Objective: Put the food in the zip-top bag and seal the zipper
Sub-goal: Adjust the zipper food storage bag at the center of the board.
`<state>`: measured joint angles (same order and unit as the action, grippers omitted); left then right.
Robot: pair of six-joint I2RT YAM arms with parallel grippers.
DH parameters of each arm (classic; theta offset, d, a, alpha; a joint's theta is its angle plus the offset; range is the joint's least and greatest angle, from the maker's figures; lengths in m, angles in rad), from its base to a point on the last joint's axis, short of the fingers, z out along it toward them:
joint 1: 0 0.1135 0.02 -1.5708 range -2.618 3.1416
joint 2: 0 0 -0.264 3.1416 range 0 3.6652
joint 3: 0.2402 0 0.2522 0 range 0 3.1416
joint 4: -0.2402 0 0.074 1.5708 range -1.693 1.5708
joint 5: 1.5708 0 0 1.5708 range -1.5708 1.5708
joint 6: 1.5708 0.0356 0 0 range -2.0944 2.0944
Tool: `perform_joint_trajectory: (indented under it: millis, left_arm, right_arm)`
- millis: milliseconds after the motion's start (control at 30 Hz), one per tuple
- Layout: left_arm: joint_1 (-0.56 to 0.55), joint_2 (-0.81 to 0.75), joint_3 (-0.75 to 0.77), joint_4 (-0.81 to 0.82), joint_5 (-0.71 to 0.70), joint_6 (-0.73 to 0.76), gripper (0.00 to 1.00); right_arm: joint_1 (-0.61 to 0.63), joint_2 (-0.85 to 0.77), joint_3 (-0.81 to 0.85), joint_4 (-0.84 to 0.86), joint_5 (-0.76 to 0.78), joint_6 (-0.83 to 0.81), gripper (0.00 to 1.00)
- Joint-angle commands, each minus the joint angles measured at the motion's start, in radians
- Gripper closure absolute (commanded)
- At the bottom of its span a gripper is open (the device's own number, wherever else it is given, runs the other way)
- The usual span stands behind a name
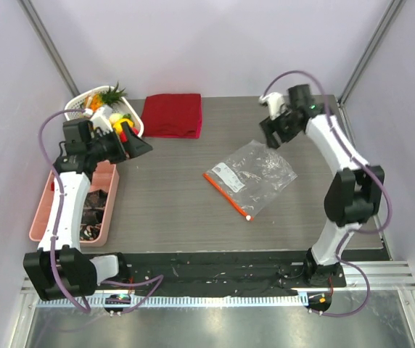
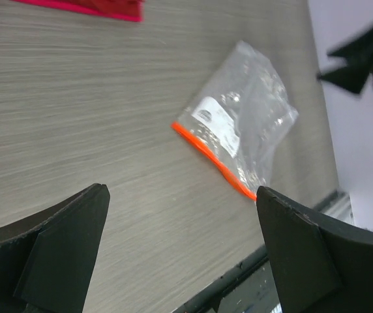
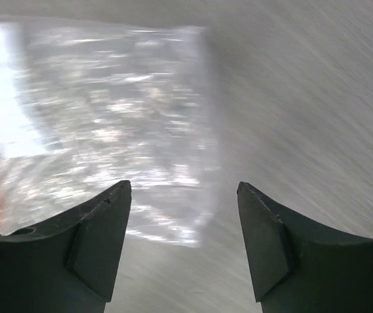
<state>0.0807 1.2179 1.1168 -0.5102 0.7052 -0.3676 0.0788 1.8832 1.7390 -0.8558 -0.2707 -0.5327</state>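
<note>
The clear zip-top bag (image 1: 255, 174) lies flat mid-table, its orange-red zipper (image 1: 226, 196) along the near-left edge. It also shows in the left wrist view (image 2: 248, 120) and, blurred, in the right wrist view (image 3: 102, 124). Toy food (image 1: 113, 116) sits in a white basket (image 1: 84, 98) at the back left. My left gripper (image 1: 138, 147) is open and empty just right of the basket, above the table. My right gripper (image 1: 271, 134) is open and empty above the bag's far corner.
A folded dark red cloth (image 1: 173, 114) lies at the back centre. A pink tray (image 1: 55, 210) with dark items stands along the left edge. A metal rail (image 1: 222, 290) runs along the near edge.
</note>
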Motion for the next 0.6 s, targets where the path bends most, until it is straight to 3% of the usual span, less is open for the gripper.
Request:
perform_joint_trajectory:
  millis: [0, 267, 400, 567]
  left_arm:
    - [0.065, -0.02, 0.077, -0.079, -0.113, -0.019, 0.0]
    - [0.079, -0.026, 0.149, -0.221, -0.248, -0.025, 0.0]
    - [0.079, -0.053, 0.127, -0.209, -0.253, -0.04, 0.0]
    - [0.079, -0.06, 0.127, -0.208, -0.248, -0.036, 0.0]
  right_arm:
    - [0.271, -0.231, -0.257, 0.121, 0.106, 0.102, 0.3]
    - [0.698, -0.23, -0.4, 0.182, 0.378, 0.246, 0.35]
    - [0.788, -0.21, -0.455, 0.234, 0.499, 0.269, 0.38]
    - [0.8, -0.156, -0.481, 0.251, 0.553, 0.293, 0.48]
